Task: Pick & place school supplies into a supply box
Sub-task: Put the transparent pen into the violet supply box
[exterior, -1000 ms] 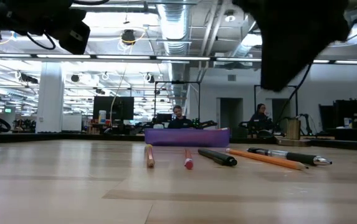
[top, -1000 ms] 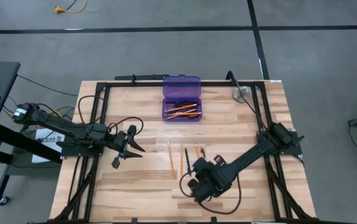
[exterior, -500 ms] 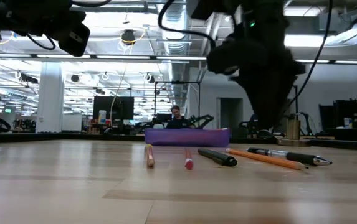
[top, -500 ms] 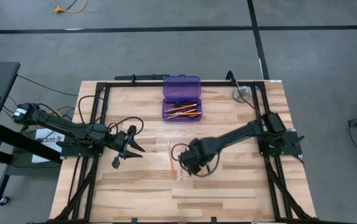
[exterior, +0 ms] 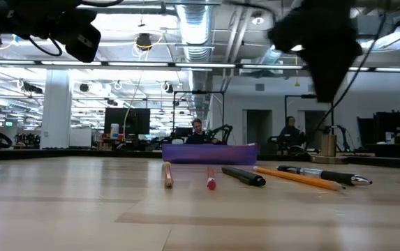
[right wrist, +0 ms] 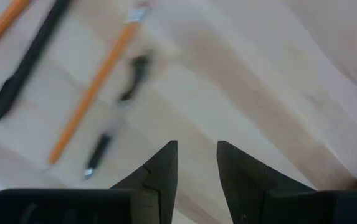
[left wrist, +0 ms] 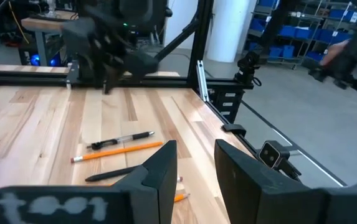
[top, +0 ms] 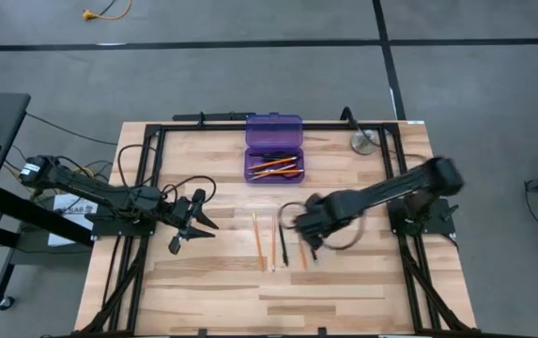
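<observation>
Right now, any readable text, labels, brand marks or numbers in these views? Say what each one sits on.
None can be read with confidence.
White box or sheet off the table's left edge, below the left arm, high view: dark print, too small to read.
Pale marking on the left claw's body, left wrist view: blurred, not legible.
Purple supply box, pencils and pens: no print that shows.
</observation>
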`<state>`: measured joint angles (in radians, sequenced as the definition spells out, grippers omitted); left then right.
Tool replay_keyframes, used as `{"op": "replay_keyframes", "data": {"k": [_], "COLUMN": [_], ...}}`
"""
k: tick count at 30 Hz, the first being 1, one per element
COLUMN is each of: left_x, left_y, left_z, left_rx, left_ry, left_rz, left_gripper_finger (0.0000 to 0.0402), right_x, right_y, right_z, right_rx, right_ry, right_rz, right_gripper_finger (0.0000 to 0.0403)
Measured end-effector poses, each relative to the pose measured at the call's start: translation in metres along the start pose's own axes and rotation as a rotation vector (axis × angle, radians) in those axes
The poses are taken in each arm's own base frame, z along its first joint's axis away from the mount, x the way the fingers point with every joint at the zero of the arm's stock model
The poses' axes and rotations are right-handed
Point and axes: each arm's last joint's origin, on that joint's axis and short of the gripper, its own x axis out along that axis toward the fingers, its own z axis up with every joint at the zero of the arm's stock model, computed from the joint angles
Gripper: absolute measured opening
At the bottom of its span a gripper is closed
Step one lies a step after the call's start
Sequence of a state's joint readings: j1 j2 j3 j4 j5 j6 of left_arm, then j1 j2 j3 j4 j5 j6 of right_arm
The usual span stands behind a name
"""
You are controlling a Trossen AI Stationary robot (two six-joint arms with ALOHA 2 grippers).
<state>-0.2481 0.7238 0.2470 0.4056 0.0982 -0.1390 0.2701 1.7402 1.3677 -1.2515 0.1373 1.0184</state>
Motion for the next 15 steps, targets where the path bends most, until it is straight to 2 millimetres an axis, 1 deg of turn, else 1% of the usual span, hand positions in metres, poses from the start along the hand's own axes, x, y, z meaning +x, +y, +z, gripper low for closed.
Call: {"op": "replay_keyframes", "data": {"k": [2,4,6,8,10,11,15], "left_x": [0.0,0.0,0.0,0.0,0.0,0.0,0.0], "left_y": [0.0,0.0,0.0,0.0,0.0,0.0,0.0], "left_z": [0.0,0.0,0.0,0.0,0.0,0.0,-0.001], "left_rx": [0.0,0.0,0.0,0.0,0.002,0.005,0.007], "left_ry": [-0.003,-0.003,-0.003,-0.003,-0.001,0.0,0.008], "left_rz": [0.0,0.0,0.0,0.0,0.0,0.0,0.001], "left_gripper_finger": [0.0096,0.0096,0.0096,0.0096,0.0096,0.0096,0.0096], "right_x": [-0.005,-0.003,0.0,0.006,0.011,0.013,0.021], "right_y": [-0.02,-0.035,-0.046,-0.051,-0.051,-0.048,-0.031], "right_z": [-0.013,-0.024,-0.035,-0.043,-0.048,-0.05,-0.051], "right_rx": [0.085,0.187,0.288,0.396,0.481,0.492,0.467], "right_ry": [-0.061,-0.136,-0.17,-0.172,-0.176,-0.183,-0.186], "right_rz": [0.005,0.029,0.07,0.122,0.169,0.196,0.249], "right_gripper_finger": [0.0106,0.0106,0.0106,0.0106,0.0106,0.0106,0.0108]}}
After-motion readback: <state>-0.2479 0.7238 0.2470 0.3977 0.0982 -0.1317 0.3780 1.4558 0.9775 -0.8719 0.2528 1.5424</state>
